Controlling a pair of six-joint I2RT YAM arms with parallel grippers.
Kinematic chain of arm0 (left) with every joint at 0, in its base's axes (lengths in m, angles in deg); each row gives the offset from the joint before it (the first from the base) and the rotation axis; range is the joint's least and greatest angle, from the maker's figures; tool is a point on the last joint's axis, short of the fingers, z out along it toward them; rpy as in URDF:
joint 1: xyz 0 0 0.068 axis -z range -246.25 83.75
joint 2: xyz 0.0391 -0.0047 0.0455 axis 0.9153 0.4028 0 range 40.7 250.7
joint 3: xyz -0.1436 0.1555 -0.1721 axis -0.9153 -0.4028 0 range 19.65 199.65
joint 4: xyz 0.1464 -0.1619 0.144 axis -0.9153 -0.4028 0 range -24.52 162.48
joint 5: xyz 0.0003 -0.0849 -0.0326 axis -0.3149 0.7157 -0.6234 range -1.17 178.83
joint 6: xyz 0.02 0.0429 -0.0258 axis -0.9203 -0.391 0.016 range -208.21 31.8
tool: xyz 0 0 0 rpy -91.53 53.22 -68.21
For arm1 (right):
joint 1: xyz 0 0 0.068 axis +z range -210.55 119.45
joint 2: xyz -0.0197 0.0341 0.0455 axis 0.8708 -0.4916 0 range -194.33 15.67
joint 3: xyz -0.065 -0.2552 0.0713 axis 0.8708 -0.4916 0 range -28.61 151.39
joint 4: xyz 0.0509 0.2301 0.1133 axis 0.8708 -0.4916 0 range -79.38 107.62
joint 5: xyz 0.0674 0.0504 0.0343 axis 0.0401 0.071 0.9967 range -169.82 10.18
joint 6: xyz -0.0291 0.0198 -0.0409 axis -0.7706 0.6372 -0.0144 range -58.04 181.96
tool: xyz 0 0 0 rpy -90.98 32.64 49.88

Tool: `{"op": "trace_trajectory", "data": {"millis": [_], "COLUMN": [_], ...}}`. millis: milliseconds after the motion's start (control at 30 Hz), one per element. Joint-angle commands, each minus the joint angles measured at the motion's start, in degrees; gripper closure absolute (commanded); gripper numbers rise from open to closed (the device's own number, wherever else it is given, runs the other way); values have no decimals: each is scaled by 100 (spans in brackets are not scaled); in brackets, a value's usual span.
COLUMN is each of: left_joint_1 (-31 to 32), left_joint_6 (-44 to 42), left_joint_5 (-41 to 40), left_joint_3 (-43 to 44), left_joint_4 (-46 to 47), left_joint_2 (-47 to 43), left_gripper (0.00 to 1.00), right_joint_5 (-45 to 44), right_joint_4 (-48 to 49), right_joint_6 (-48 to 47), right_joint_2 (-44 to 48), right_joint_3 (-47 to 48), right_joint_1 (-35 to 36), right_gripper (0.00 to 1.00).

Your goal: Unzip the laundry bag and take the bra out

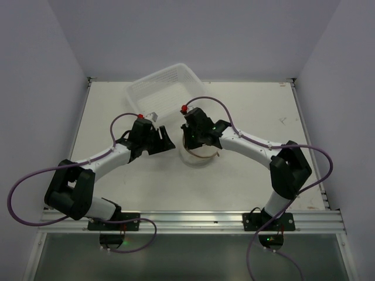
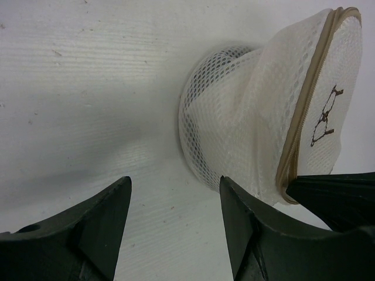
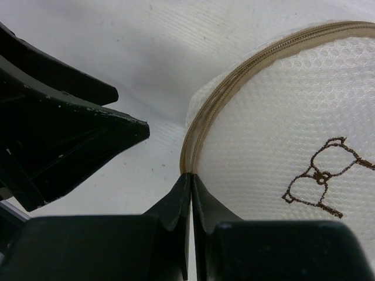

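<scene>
The laundry bag (image 1: 200,157), a white mesh drum with a tan zipper rim and a small bra drawing, sits tilted on the table between both arms. In the right wrist view, my right gripper (image 3: 191,175) is shut with its tips pinched together on the tan zipper trim at the edge of the laundry bag (image 3: 281,134). My left gripper (image 2: 176,193) stands open just left of the laundry bag (image 2: 258,117), its right finger close to the mesh wall, with nothing between the fingers. The bra is hidden.
A white plastic basket (image 1: 167,85) stands tilted at the back of the table, right behind both grippers. The left gripper's dark fingers (image 3: 70,134) fill the left of the right wrist view. Bare table lies left and right of the bag.
</scene>
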Motion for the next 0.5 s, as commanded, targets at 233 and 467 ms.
{"op": "trace_trajectory", "data": {"millis": [233, 467], "left_joint_1": [-39, -39], "left_joint_6": [-153, -206], "left_joint_5": [12, -15], "left_joint_3": [1, 168], "left_joint_4": [88, 9], "left_joint_2": [-18, -26], "left_gripper": [34, 34], "right_joint_5": [-963, -2140], "right_joint_4": [-96, -219], "right_joint_6": [82, 670], "right_joint_2": [1007, 2325], "right_joint_3": [-141, -1001], "right_joint_1": [6, -179], "right_gripper": [100, 100]}}
